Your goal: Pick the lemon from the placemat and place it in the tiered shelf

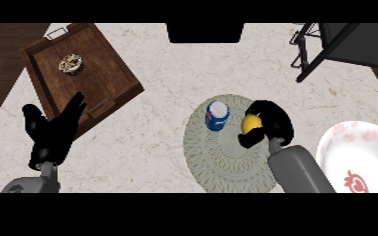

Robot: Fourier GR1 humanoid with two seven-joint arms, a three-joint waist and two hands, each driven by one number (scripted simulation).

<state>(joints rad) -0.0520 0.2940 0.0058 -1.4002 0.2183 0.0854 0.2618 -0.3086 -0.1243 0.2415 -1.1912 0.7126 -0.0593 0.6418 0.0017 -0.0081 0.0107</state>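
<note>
I have the right hand (267,122) over the placemat (221,165), fingers curled round the lemon (252,123), which shows yellow at the hand's left side, just beside the blue can (217,115) on the mat. From the lemon, the shelf (328,45) lies up and to the right, well apart, so I judge the carry belongs to this arm. My left hand (53,127) rests open, fingers up, far left of the mat by the wooden tray (111,75).
</note>
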